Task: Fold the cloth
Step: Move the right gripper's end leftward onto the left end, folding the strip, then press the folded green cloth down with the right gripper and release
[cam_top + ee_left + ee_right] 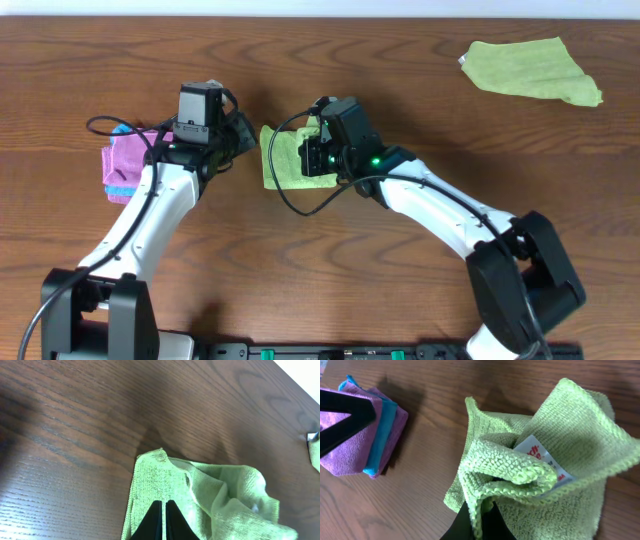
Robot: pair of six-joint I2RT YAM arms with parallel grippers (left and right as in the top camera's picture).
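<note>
Overhead: cloth (pixel 283 160) on wood-grain table (pixel 420 110)

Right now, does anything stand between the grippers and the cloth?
Nothing visible does. The left gripper is shut on nothing, and the right gripper is shut on the cloth itself. The pink cloth lies apart at the left, and the other green cloth is far off at the right.

The lime-green cloth (pixel 281 165), rumpled with its white tag showing, lies under the left gripper (pixel 164 512), a fold pinched in the right gripper (pixel 480 515).
</note>
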